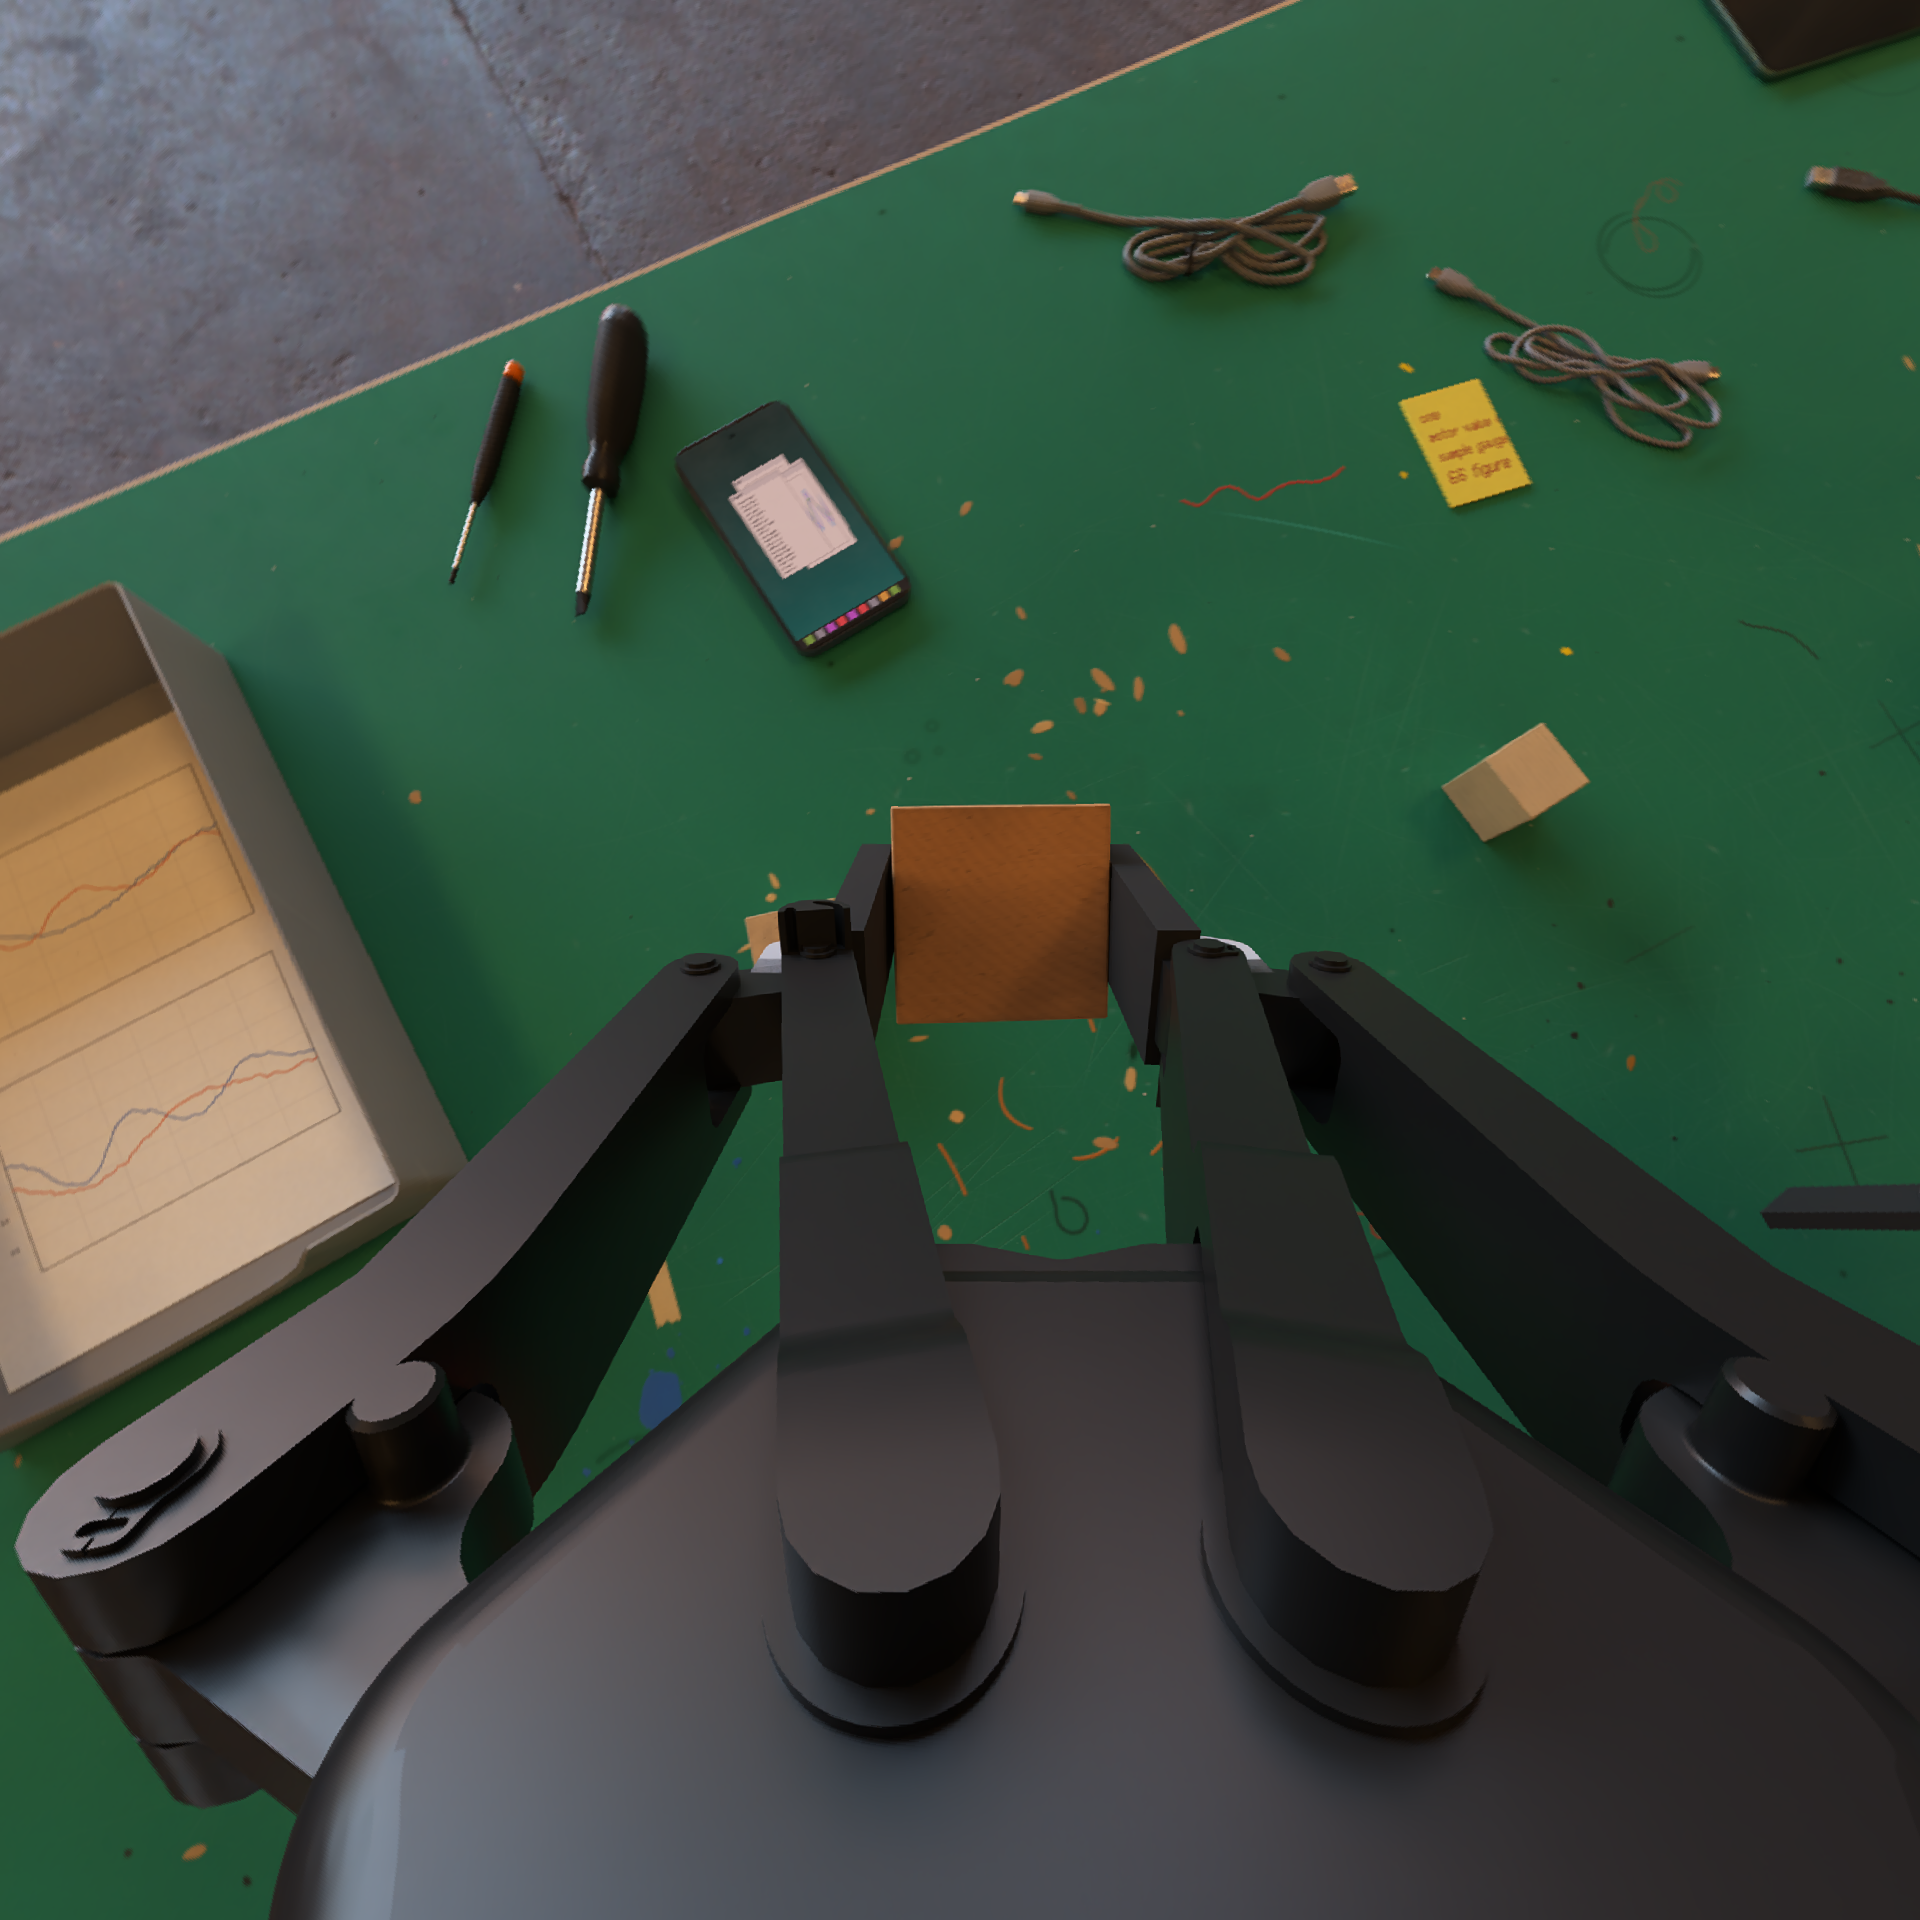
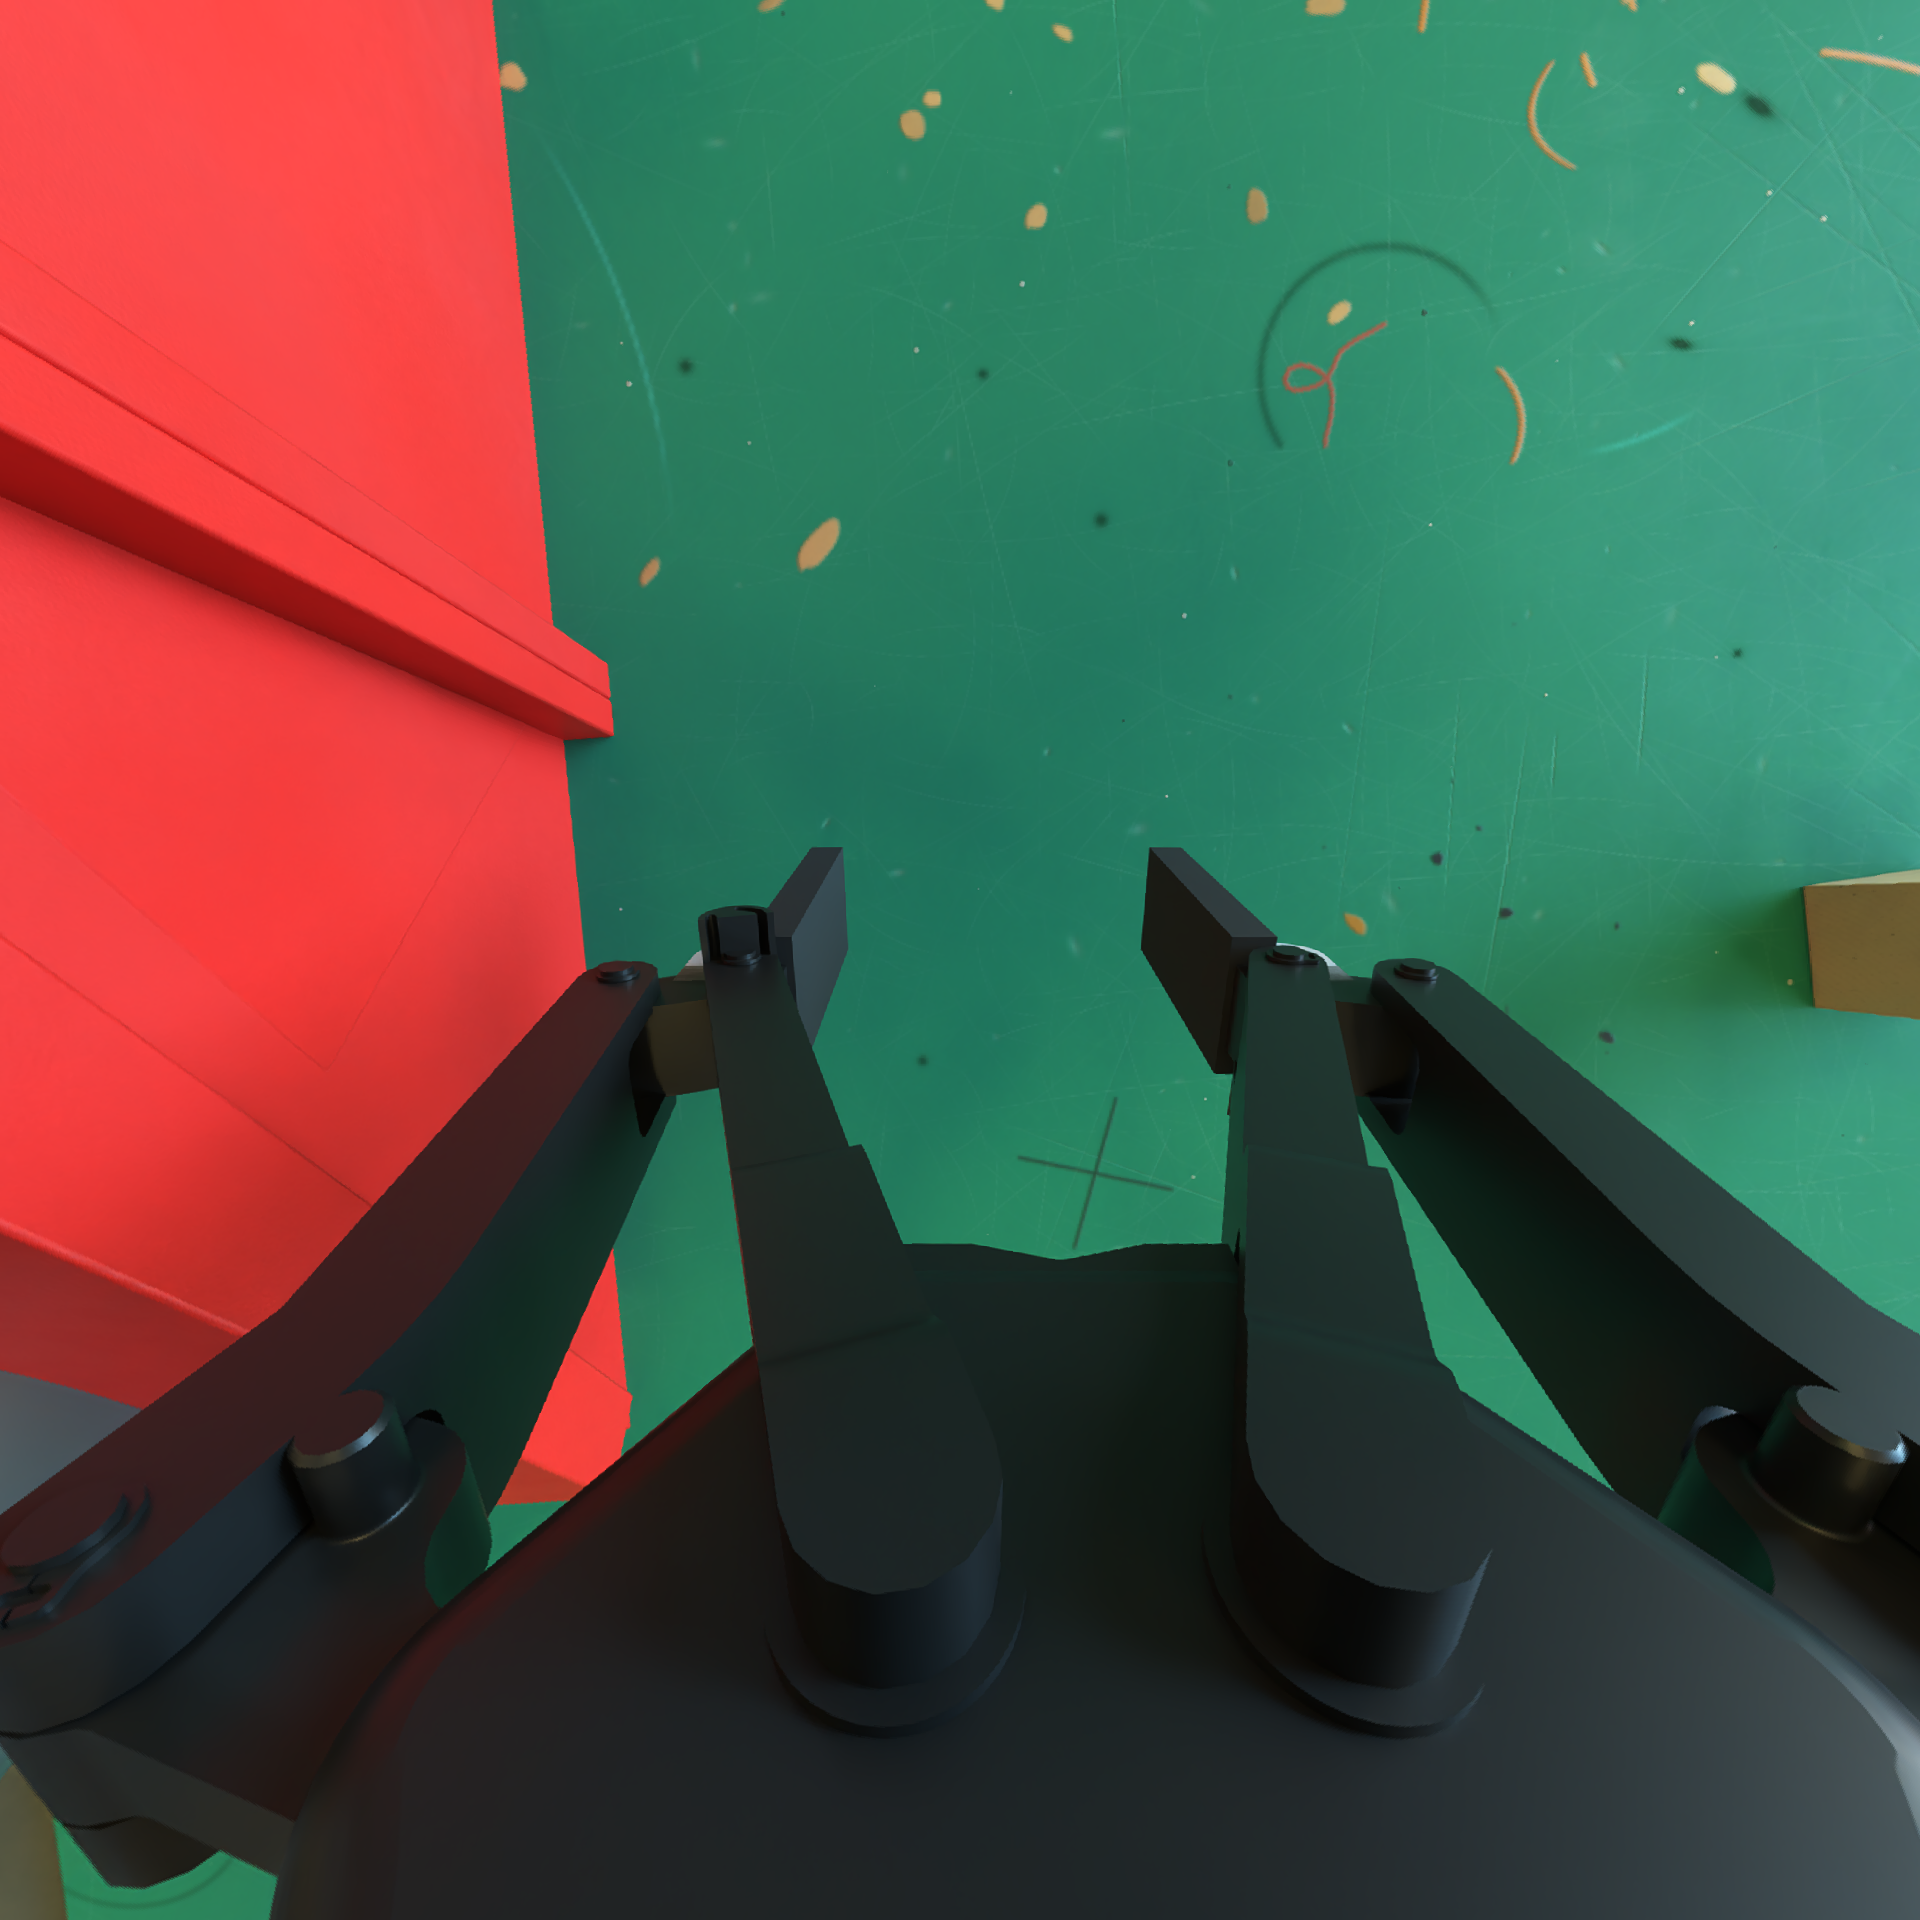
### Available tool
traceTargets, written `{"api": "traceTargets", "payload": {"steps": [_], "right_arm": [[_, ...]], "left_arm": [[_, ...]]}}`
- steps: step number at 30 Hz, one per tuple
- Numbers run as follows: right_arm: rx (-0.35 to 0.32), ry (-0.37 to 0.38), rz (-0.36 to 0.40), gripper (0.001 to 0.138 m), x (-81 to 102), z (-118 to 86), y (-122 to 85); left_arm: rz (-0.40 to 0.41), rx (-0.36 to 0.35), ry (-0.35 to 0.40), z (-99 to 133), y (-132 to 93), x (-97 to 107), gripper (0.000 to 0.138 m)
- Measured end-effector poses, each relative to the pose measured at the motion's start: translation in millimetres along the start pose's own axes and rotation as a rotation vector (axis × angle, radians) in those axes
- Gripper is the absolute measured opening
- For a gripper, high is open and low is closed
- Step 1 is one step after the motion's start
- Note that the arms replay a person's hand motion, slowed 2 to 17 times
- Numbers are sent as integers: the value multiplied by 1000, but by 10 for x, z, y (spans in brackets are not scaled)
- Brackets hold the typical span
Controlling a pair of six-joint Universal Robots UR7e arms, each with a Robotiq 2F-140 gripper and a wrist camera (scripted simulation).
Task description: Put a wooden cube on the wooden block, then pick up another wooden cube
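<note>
Left gripper: jaws closed on an orange-brown wooden cube, held at frame centre above the green table. Second wooden cube, paler, lay on the table at right of centre, well apart from the held one. Grey tray with charted paper occupied the left edge. Two screwdrivers and a phone lay at upper left; two coiled cables and a yellow note at upper right. Right gripper: jaws apart, nothing between them, over bare table. Red box filled that view's left side; a wooden piece, partly cut off, sat at the right edge.
</note>
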State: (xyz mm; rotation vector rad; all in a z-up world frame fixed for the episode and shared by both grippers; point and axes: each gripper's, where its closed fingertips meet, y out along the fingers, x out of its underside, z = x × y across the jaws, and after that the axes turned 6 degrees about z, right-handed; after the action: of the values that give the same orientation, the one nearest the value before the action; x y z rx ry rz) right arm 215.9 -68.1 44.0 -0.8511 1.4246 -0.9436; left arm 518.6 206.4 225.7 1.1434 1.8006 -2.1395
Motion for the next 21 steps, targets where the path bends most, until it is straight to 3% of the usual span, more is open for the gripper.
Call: {"api": "traceTargets", "payload": {"steps": [10,21], "right_arm": [[-2,-2,-3,76,-25,-16,1],[-8,-6,-10,76,-37,-23,26]], "left_arm": [[-51,-34,-111,-479,172,197,52],[-123,-67,-181,-790,449,346,52]]}}
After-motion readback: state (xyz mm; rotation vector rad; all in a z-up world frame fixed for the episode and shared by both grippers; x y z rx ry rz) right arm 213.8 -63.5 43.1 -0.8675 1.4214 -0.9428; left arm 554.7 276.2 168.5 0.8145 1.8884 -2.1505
